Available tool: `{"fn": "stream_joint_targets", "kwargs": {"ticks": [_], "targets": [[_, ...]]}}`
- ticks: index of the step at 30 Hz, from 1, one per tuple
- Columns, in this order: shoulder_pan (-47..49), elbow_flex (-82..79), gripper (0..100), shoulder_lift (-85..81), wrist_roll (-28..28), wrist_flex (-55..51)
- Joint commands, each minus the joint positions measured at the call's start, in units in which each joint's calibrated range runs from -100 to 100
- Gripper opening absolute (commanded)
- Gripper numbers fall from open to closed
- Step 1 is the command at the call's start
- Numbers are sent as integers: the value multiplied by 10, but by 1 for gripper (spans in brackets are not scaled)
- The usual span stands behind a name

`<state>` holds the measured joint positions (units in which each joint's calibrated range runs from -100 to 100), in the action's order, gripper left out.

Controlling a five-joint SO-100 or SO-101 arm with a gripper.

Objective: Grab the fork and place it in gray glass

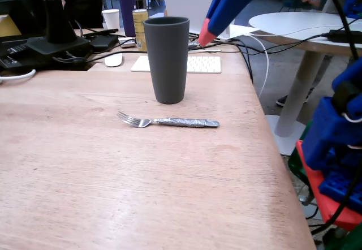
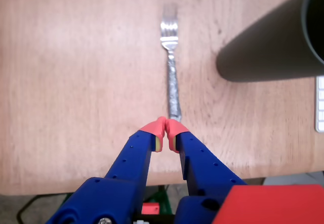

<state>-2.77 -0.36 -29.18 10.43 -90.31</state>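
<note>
On our cluttered wooden desk (image 1: pixel 68 165) the fork (image 1: pixel 169 121) lies flat, just in front of the gray glass (image 1: pixel 167 57). Our hand (image 2: pixel 165 125) hangs overhead, tips pressed together, empty. Descending closed, we'd shove the fork. The arm is partly cropped away.

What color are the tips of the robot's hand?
Red, on blue fingers; clearest in the wrist view.
</note>
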Motion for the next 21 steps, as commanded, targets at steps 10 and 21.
{"fn": "stream_joint_targets", "kwargs": {"ticks": [10,21], "targets": [[-131,19,0,105,26,99],[53,19,0,185,21,150]]}}
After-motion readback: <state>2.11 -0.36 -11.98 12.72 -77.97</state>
